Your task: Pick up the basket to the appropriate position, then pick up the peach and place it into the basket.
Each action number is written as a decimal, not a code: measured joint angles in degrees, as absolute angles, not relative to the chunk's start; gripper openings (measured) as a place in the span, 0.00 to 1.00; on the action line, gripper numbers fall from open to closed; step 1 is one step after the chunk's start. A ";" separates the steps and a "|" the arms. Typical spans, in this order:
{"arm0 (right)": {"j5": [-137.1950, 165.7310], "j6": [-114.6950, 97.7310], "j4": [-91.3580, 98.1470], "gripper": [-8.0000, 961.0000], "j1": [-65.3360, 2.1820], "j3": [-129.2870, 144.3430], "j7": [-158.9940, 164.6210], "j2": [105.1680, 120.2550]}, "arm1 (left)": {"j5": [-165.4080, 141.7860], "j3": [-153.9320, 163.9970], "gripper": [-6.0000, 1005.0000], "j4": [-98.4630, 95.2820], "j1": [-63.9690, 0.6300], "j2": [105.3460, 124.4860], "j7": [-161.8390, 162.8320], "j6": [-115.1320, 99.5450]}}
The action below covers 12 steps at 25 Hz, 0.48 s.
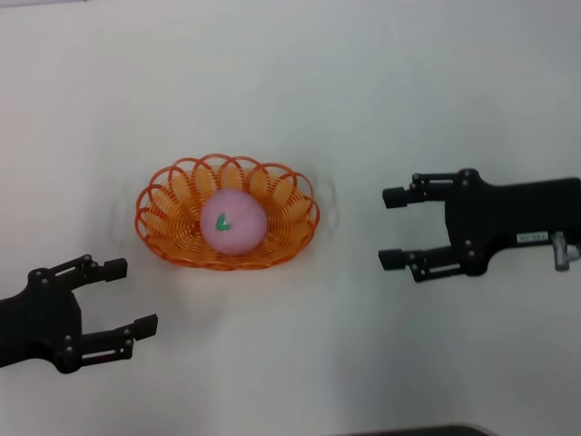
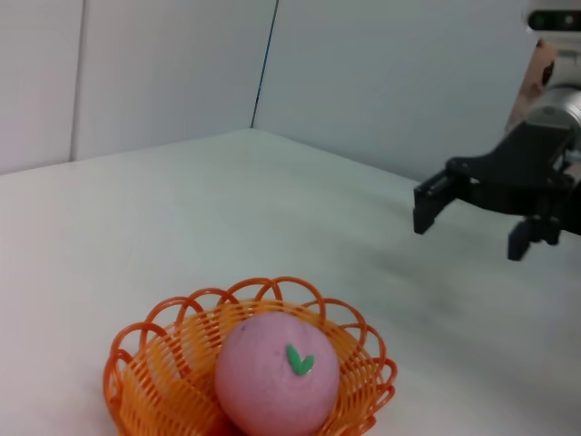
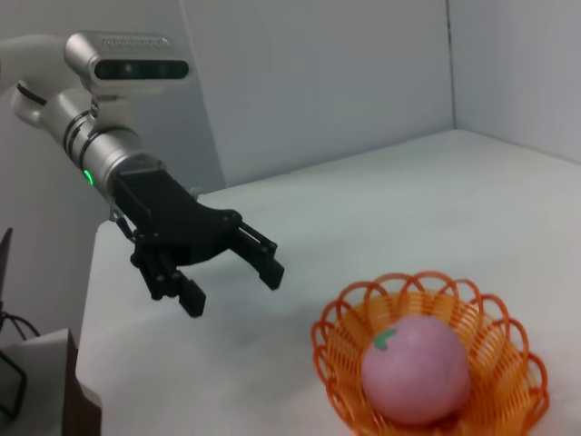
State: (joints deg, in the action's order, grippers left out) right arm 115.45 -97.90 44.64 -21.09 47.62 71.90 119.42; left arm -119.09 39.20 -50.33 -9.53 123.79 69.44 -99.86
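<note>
The peach (image 1: 233,222) hides the basket (image 1: 163,227) floor beneath it. The left wrist view's edge cuts off the basket's near rim. The head view's edges cut both arms behind the left pincer (image 1: 132,297) and right pincer (image 1: 393,228).

I see even, bright overhead light on the white table (image 1: 300,82), washing it out with little texture. Shadows are faint: only a soft grey smudge around the basket (image 1: 227,212) in the head view. The peach (image 1: 233,222) looks slightly overexposed and soft-edged. My head view is a bit hazy overall. In the left wrist view, the far gripper (image 2: 472,218) is slightly blurred.
</note>
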 joint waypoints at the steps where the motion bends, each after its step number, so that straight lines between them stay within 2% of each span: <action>1: 115.63 -97.69 44.08 0.89 -20.64 47.20 71.14 119.41 | -119.09 39.20 0.86 -50.28 -9.55 123.78 69.34 -99.74; 12: 116.07 -95.52 38.77 0.97 -16.74 43.78 61.96 119.34 | -119.09 39.10 0.86 -49.15 -9.62 123.75 69.05 -99.23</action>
State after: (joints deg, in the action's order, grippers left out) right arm 116.07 -95.52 38.77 -16.74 43.78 61.96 119.34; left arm -119.09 39.10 -49.15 -9.62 123.75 69.05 -99.23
